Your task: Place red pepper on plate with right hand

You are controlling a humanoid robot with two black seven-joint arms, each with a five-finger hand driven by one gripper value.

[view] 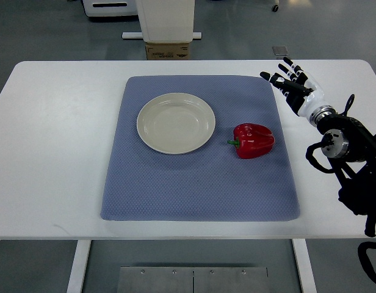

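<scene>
Red pepper [254, 140] beside empty plate [176, 122]

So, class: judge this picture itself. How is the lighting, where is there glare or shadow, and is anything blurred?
Top view: the light is even and soft; the red pepper carries small bright glints, the plate only a faint sheen; shadows on the blue mat are weak and stay close to the objects; the right hand above the white table looks sharp, with no motion blur.

Right arm [353, 177] cut off by right edge; cardboard box [168, 50] half hidden
</scene>
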